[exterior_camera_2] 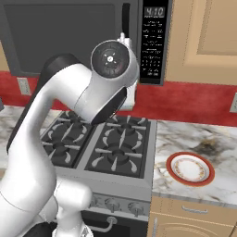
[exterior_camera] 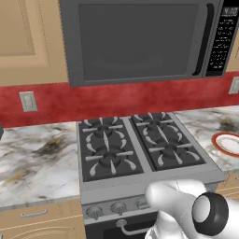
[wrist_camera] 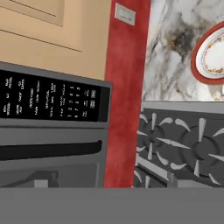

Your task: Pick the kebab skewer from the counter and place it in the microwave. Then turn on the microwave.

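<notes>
The microwave (exterior_camera: 140, 42) hangs above the stove with its windowed door shut. Its black handle (exterior_camera: 204, 39) and keypad (exterior_camera: 223, 39) are on its right side. My arm reaches up in front of it. The white hand (exterior_camera_2: 131, 96) peeks out from behind the arm's round joint, and its fingers are hidden. The rolled hand view looks at the keypad (wrist_camera: 52, 101), the door handle (wrist_camera: 48, 150) and the marble counter (wrist_camera: 175, 57). Nothing sits between the jaws there. The kebab skewer is out of view.
A grey gas stove (exterior_camera: 135, 144) sits between two counter stretches (exterior_camera: 32, 158). A red-rimmed white plate (exterior_camera_2: 190, 168) lies on the right counter. A red backsplash with wall outlets (exterior_camera: 28, 101) runs behind. Tan cabinets flank the microwave.
</notes>
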Available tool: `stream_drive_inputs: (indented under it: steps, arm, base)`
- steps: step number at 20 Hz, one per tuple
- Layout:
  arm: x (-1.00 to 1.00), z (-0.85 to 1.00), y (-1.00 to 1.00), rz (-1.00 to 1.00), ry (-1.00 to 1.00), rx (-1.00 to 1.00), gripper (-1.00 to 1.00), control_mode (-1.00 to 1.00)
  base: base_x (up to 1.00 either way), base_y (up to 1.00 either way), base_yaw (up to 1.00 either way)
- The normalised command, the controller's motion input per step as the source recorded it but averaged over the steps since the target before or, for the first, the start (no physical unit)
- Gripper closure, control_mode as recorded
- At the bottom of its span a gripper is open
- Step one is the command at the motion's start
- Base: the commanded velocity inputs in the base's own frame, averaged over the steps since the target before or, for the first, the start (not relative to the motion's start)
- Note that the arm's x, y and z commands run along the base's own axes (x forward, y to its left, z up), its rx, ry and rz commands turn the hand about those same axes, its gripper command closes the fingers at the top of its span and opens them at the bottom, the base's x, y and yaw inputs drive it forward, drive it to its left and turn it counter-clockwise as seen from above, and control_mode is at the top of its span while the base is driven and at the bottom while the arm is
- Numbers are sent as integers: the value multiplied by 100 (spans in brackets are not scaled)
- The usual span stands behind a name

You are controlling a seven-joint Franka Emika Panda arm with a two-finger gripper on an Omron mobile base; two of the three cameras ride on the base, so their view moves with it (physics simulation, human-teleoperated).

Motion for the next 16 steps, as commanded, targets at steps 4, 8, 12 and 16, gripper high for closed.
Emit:
stream_drive_inputs:
  steps: [4, 8, 12, 16]
  arm:
    - [-4, 0, -4, 10, 40, 2, -100, -100]
    - [0, -4, 0, 18, 25, 12, -100, -100]
    - [-5, -4, -4, 20, 3, 19, -100, -100]
    - [-16, -1, -28, 14, -11, 22, -100, -100]
  base:
    - [0, 0, 0]
    - [0, 0, 0]
    - [0, 0, 0]
    - [0, 0, 0]
